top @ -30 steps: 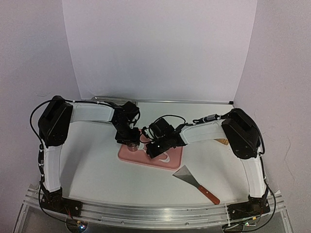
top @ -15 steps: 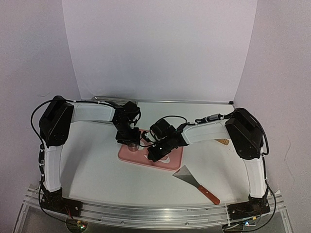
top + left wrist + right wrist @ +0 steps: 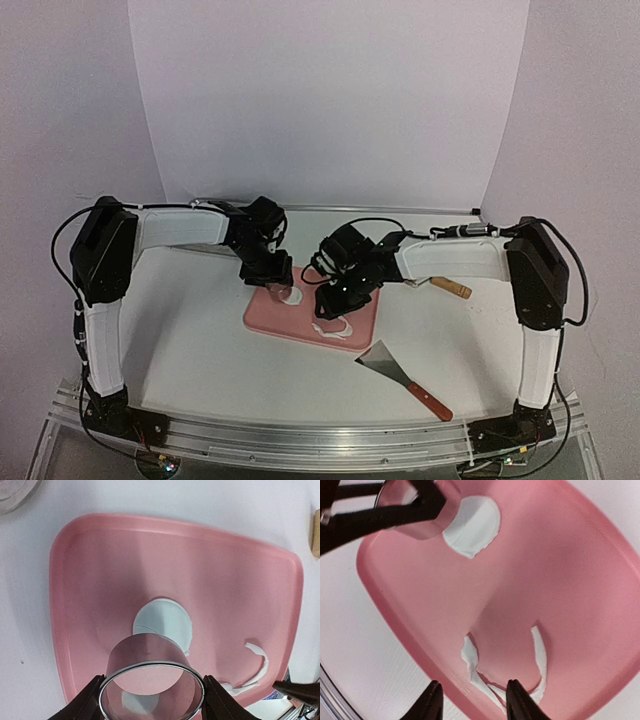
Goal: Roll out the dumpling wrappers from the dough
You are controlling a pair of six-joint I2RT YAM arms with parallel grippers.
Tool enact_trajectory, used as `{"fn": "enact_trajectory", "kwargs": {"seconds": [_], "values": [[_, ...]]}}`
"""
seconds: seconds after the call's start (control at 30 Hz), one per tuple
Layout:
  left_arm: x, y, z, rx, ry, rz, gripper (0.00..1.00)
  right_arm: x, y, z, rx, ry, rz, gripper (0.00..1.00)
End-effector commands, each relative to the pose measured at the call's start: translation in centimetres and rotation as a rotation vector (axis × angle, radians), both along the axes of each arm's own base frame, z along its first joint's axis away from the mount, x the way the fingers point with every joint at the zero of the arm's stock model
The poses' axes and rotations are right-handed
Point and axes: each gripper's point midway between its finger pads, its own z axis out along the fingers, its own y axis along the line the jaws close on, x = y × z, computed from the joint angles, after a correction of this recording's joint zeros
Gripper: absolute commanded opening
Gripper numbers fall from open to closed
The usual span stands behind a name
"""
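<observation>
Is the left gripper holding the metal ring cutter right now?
Yes, the left gripper grips the ring cutter from both sides above the pink tray.

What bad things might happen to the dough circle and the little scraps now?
The ring cutter, held in the left gripper, seems to hang partly over the dumpling wrapper. Pressed down off-centre, it might slice that disc. The scrap strip lies near the pink tray's edge, under the open right gripper. It is thin and ragged, so a pinch may tear it further or push it off the tray.
</observation>
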Motion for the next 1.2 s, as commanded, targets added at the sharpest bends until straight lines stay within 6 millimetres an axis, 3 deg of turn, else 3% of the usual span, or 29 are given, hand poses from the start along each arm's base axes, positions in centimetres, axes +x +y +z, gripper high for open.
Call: {"fn": "enact_trajectory", "kwargs": {"seconds": [0.0,0.17,0.4,0.53,0.67,0.8,0.97,1.17], "values": [[0.2,-0.4,4.8,-0.101,-0.075,0.022,0.55,2.2,-1.1,3.7,0.059,-0.030,-0.111,0.53],[-0.8,1.3,5.2,-0.085,-0.064,0.062,0.57,2.6,-0.9,3.1,0.056,-0.019,-0.128,0.59],[-1.8,7.0,4.3,-0.061,-0.013,0.190,0.57,3.0,-0.3,3.6,0.074,-0.022,-0.124,0.67],[-2.8,10.7,2.2,0.021,0.053,0.245,0.57,3.3,-0.9,3.9,0.061,-0.044,-0.154,0.70],[-3.7,13.2,1.3,0.044,0.079,0.298,0.56,3.6,-2.5,4.2,0.034,-0.074,-0.233,0.72],[-3.8,14.5,0.6,0.043,0.090,0.327,0.56,4.0,-4.4,4.3,0.029,-0.067,-0.316,0.73],[-3.8,16.8,-1.0,0.042,0.117,0.375,0.56,5.2,-7.7,5.1,0.049,-0.055,-0.415,0.75],[-4.6,19.2,-3.1,0.043,0.169,0.434,0.58,5.2,-12.0,6.1,0.050,-0.057,-0.474,0.85]]}}
